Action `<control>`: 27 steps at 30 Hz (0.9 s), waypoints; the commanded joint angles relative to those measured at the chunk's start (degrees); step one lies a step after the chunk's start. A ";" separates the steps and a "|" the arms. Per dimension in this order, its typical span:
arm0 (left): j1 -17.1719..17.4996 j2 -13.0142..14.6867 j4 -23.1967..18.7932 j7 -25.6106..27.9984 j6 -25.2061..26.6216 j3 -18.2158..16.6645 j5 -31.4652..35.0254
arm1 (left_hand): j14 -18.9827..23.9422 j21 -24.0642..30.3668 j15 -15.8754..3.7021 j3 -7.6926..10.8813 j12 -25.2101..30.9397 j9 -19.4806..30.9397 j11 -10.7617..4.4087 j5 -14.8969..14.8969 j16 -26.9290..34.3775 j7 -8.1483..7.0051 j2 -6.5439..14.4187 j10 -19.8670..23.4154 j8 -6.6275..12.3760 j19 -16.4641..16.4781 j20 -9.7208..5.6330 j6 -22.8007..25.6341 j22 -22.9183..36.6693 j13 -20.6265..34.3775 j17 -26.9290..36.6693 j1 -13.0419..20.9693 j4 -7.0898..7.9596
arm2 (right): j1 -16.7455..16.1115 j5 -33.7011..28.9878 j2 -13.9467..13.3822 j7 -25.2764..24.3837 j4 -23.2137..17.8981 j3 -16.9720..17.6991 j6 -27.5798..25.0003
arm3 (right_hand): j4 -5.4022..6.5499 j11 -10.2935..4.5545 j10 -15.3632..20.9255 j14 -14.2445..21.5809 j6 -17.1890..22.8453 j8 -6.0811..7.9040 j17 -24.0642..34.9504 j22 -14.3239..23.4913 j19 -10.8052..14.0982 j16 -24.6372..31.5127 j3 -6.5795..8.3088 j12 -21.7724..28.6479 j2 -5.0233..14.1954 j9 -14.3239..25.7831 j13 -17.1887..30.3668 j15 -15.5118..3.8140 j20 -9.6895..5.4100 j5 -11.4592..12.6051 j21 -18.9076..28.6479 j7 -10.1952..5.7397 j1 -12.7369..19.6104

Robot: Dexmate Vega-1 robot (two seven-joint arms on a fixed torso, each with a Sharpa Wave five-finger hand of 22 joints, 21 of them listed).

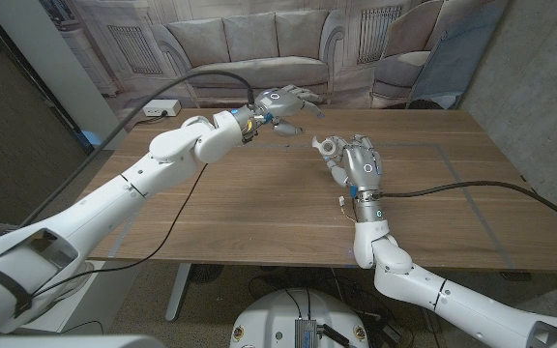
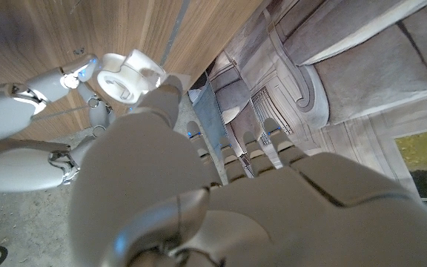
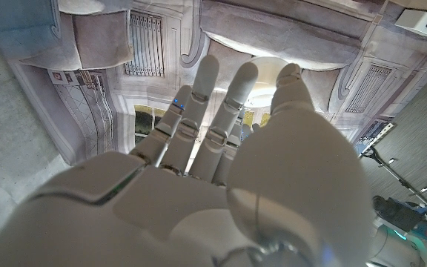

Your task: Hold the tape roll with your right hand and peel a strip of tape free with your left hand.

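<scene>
My right hand (image 1: 358, 164) stands upright over the middle of the wooden table (image 1: 259, 213), holding a small white tape roll (image 1: 329, 147) at its fingertips. From the left wrist view the tape roll (image 2: 128, 76) shows its round face, held by the right hand (image 2: 50, 81). My left hand (image 1: 283, 100) hovers above the table's far side, a short way left of and behind the roll, fingers spread and nothing seen in them. The left hand (image 2: 221, 200) has its thumb reaching toward the roll without touching it. Beyond the palm of my right hand (image 3: 221, 185), the white tape roll sits behind the thumb.
A white power strip (image 1: 161, 108) lies at the table's far left edge. A black cable (image 1: 211, 77) arcs over the left arm, and another cable (image 1: 453, 191) runs across the table to the right arm. Thin tape lines (image 1: 482, 217) mark the right side.
</scene>
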 commanded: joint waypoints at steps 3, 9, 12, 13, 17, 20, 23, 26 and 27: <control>-0.04 0.40 -5.80 -8.77 2.83 -1.06 5.86 | -1.07 -0.28 -2.37 -0.40 -0.36 0.22 0.22 -0.11 -0.60 -0.11 0.13 -0.40 -0.30 -0.92 -0.39 0.10 0.35 0.19 0.31 -0.35 0.20 | -2.45 4.47 0.01 -2.09 -2.21 2.67 4.56 | -0.14 -0.20 0.36 0.57 20.50 5.53 0.23 0.26 -0.45 -0.16 -0.44 0.34 3.64 3.86 0.35 -7.50 -1.98 0.32 0.60 -3.52 3.05; -0.47 -0.11 -5.69 -10.40 2.32 -1.49 5.59 | -1.21 -0.37 -2.43 -0.48 -0.31 0.25 -0.07 -0.09 -0.65 -0.09 0.35 -0.18 -0.23 -1.20 -0.74 0.67 0.40 0.22 0.44 -0.38 0.26 | -3.60 6.63 0.46 -2.81 -2.90 4.25 6.92 | -0.14 0.03 0.39 0.60 20.51 5.54 0.36 0.28 -0.56 -0.23 -0.50 0.26 3.57 3.82 0.21 -7.47 -1.94 0.32 0.89 -3.48 3.05; -0.03 -0.38 -5.30 -7.85 2.17 -1.60 7.37 | -0.99 -0.37 -2.60 -0.53 -0.10 0.29 -0.09 -0.10 -0.58 -0.04 0.43 0.36 -0.02 -1.22 -0.83 1.38 0.44 0.27 0.48 -0.38 0.26 | -3.74 6.34 0.44 -2.75 -3.18 4.36 7.15 | -0.12 0.11 0.49 0.64 20.49 5.57 0.39 0.29 -0.61 -0.25 -0.49 0.35 3.63 3.87 0.31 -7.48 -1.98 0.33 1.02 -3.47 3.07; 0.01 -0.43 -4.90 -6.72 1.48 -1.81 7.03 | -0.92 -0.38 -2.65 -0.55 -0.08 0.31 -0.32 -0.09 -0.56 -0.04 0.48 0.43 0.08 -1.26 -0.74 1.76 0.45 0.29 0.51 -0.36 0.25 | -3.74 6.04 0.46 -2.74 -3.24 4.30 7.00 | -0.13 0.12 0.33 0.63 20.52 5.56 0.41 0.29 -0.64 -0.28 -0.48 0.32 3.65 3.82 0.37 -7.49 -1.96 0.33 1.05 -3.44 3.10; -0.43 -0.67 -5.08 -7.01 0.80 -1.78 7.35 | -0.52 -0.27 -3.04 -0.58 0.25 0.36 -0.77 -0.06 -0.43 -0.07 0.66 1.35 0.43 -1.04 -0.81 2.96 0.50 0.35 0.56 -0.22 0.19 | -3.83 5.70 0.40 -2.81 -3.51 4.28 7.44 | -0.17 0.07 0.43 0.60 20.58 5.59 0.49 0.29 -0.72 -0.33 -0.47 0.34 3.64 3.81 0.35 -7.51 -1.98 0.34 1.19 -3.43 3.17; 0.15 -0.99 -4.32 -3.47 0.18 -2.02 8.34 | -0.38 -0.24 -3.04 -0.47 0.36 0.38 -0.87 -0.02 -0.35 -0.11 1.11 1.73 0.57 -1.02 -0.66 3.55 0.53 0.37 0.65 -0.14 0.27 | -3.85 5.45 0.17 -2.60 -3.90 4.23 7.55 | -0.15 0.03 0.37 0.58 20.46 5.61 0.47 0.30 -0.83 -0.38 -0.52 0.40 3.63 3.90 0.50 -7.49 -1.94 0.33 1.33 -3.42 3.16; 0.38 -1.33 -3.78 -2.12 -0.56 -2.17 7.84 | 0.18 -0.12 -3.55 -0.42 0.42 0.39 -1.08 -0.02 -0.12 -0.13 1.43 1.98 0.66 -0.76 -0.88 4.00 0.55 0.39 0.72 -0.10 0.32 | -3.83 5.09 0.15 -2.59 -3.93 4.15 7.34 | -0.13 0.05 0.20 0.63 20.50 5.64 0.51 0.30 -0.90 -0.35 -0.57 0.37 3.59 3.91 0.57 -7.46 -1.96 0.32 1.42 -3.39 3.13; 0.05 -1.49 -3.71 -2.87 -0.93 -1.96 7.75 | 0.42 0.00 -3.78 -0.35 0.55 0.38 -1.49 0.00 -0.04 -0.16 1.72 2.40 0.69 -0.50 -0.96 4.37 0.57 0.41 0.78 0.02 0.31 | -3.84 5.20 0.04 -2.52 -4.01 4.16 7.66 | -0.13 0.22 0.29 0.60 20.56 5.63 0.64 0.30 -1.03 -0.41 -0.55 0.33 3.63 3.83 0.46 -7.47 -1.94 0.33 1.54 -3.40 3.17; 0.00 -1.59 -3.61 -3.22 -1.09 -1.99 7.20 | 0.46 0.00 -3.83 -0.35 0.59 0.38 -1.52 -0.01 -0.03 -0.16 1.76 2.53 0.70 -0.50 -0.98 4.45 0.58 0.41 0.79 0.03 0.31 | -3.81 5.16 -0.06 -2.50 -4.01 4.13 7.80 | -0.10 0.12 0.31 0.58 20.51 5.62 0.60 0.30 -1.06 -0.45 -0.55 0.36 3.67 3.85 0.51 -7.45 -1.94 0.33 1.55 -3.40 3.14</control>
